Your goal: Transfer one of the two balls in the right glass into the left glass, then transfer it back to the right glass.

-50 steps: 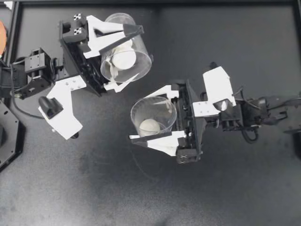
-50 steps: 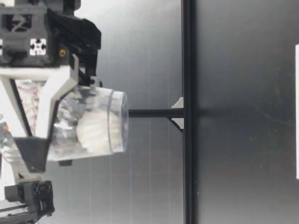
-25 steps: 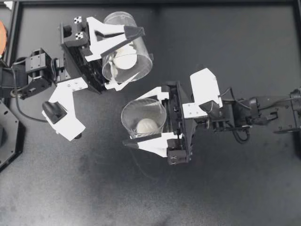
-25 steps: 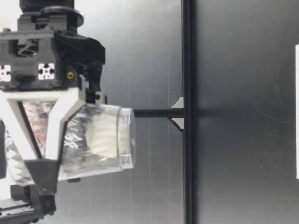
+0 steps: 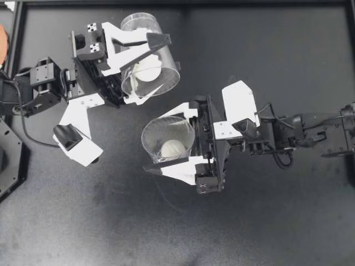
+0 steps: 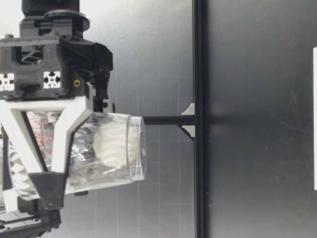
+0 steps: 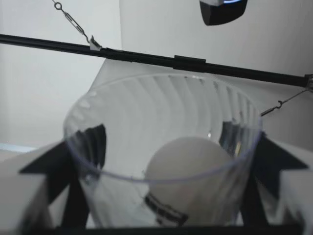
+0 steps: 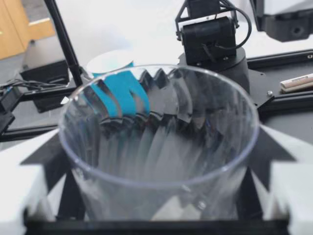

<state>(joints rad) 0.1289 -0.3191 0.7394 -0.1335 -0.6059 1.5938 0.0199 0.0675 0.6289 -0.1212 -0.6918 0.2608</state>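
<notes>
My left gripper (image 5: pixel 148 69) is shut on a clear ribbed glass (image 5: pixel 151 52) that is held tilted, its mouth leaning toward the other glass. A white ball (image 5: pixel 147 68) lies inside it, also plain in the left wrist view as the ball (image 7: pixel 188 169) in the glass (image 7: pixel 161 127). My right gripper (image 5: pixel 165 139) is shut on a second clear glass (image 5: pixel 168 138), held upright just below the first, with a white ball (image 5: pixel 172 148) at its bottom. The low view shows this upright glass (image 6: pixel 84 153) hanging above the table. In the right wrist view the glass (image 8: pixel 159 147) fills the space between the fingers.
The dark table mat (image 5: pixel 260 221) lies under both arms. A black frame rail (image 5: pixel 222 3) runs along the far edge, and an orange object (image 5: pixel 3 44) sits at the far left. Beyond the right glass stand a blue-and-white cup (image 8: pixel 115 73) and a pen (image 8: pixel 296 82).
My right arm has carried its glass leftward, closer under the left glass, and it has sunk a little. The left glass has stayed where it was.
</notes>
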